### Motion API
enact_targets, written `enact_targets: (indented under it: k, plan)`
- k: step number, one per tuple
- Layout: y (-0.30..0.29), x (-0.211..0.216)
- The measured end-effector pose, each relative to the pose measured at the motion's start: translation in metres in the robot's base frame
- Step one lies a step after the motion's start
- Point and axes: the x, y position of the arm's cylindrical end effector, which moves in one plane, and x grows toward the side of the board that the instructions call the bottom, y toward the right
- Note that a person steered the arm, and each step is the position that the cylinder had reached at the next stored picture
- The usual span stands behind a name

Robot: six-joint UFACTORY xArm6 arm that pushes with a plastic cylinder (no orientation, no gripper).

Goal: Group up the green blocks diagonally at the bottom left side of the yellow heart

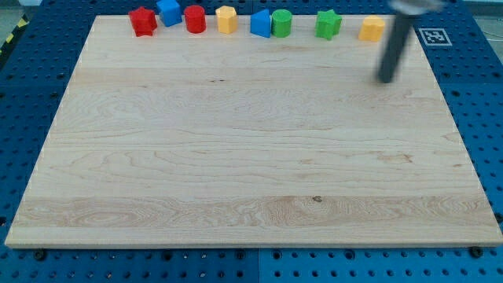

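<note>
Wooden board: pale planks on a blue pegboard surface; every block sits in one row along the view's top edge.
Rod: dark, straight, blurred, coming down from the view's top right.
My tip: moving fast over bare wood near the view's top right, touching no block; it is a plain rod end with no jaws, so it holds nothing.
Tip and blocks: below and just right of the right yellow block, which is nearest; the green star lies further to the view's left of it.
Green star: upright at the top edge, apart from its neighbours on both sides.
Green cylinder: left of the green star, touching or nearly touching the blue block on its left.
Yellow blocks: the left yellow block sits in mid-row; which of the two is the heart I cannot tell.
Left end of row: red block, second blue block, red cylinder, close together.
Marker: a black-and-white tag off the board's top right corner.
</note>
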Motion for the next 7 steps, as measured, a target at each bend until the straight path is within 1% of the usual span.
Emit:
enact_targets:
  k: [1, 2, 3, 4, 5, 6, 7]
  plan:
    - [0.068, -0.017]
    - [0.063, -0.092]
    - [0.03, -0.162]
    - [0.023, -0.163]
    - [-0.011, -0.162]
    - [-0.102, -0.162]
    - [-0.162, -0.161]
